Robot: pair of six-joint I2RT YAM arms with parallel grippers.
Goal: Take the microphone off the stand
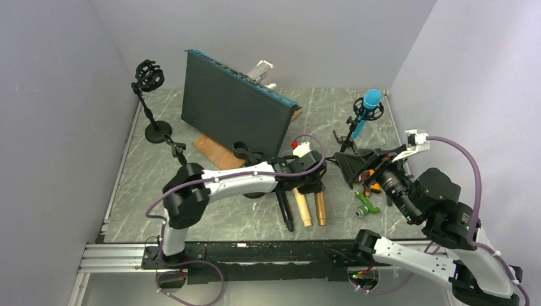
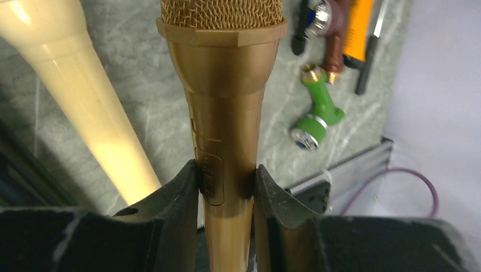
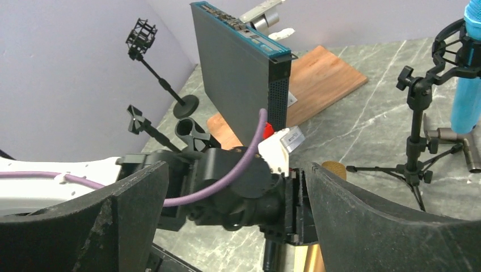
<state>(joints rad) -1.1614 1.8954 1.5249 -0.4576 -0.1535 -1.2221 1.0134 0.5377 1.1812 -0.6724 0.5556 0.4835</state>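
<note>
1. Gripping the gold microphone [image 2: 224,113], the left gripper [image 2: 227,187] has both fingers pressed against the body, below the mesh head; its pincer is clenched on it.
2. Just left of it in the left wrist view lies a cream microphone [image 2: 74,96]; a green fitting [image 2: 317,110] sits to the right on the marble table [image 1: 319,108].
3. Seen from the top view, the right gripper [image 1: 360,167] is right of centre, its jaws spread wide and released, grasping nothing; from the right wrist view its fingers [image 3: 130,204] frame the left arm's wrist.
4. Sitting in the upper right of the top view, the blue microphone [image 1: 367,111] is in the shock mount of its tripod stand [image 1: 349,137], head up and tilted; both grippers are apart from it.
</note>
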